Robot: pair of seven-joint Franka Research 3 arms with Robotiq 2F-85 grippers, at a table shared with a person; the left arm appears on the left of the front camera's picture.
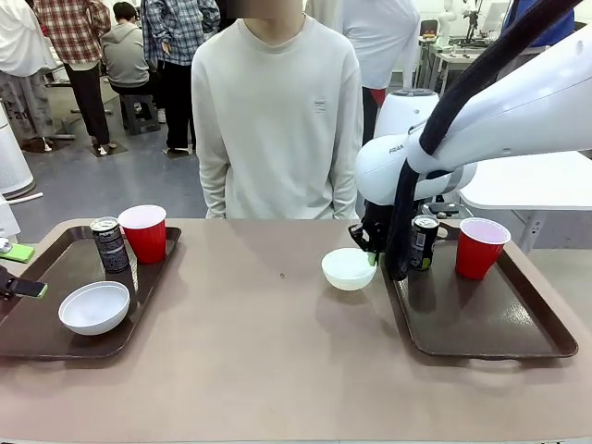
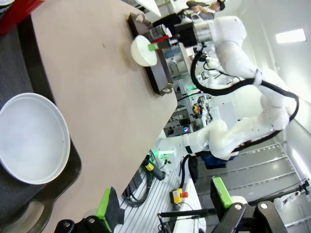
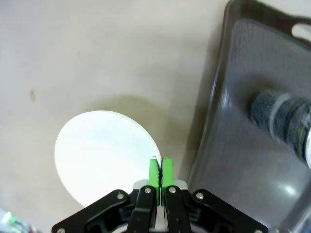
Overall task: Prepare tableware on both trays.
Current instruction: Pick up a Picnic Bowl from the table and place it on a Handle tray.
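Green pads (image 3: pixel 160 171) of right claw (image 1: pixel 372 252) pinching bowl (image 1: pixel 348 268) rim above table (image 1: pixel 259 351); right tray (image 1: pixel 518 319) just beside, rightward.

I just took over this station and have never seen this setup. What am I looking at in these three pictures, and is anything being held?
Two white robot arms share a table with a person standing across it. The front view looks across the table; the other two come from cameras on each wrist.

The left tray holds a bowl, a can and a red cup. The right tray holds a can and a red cup.

The second bowl is held above the table beside the right tray. The right gripper has its fingers closed on that bowl's rim. The left gripper is open, holding nothing.
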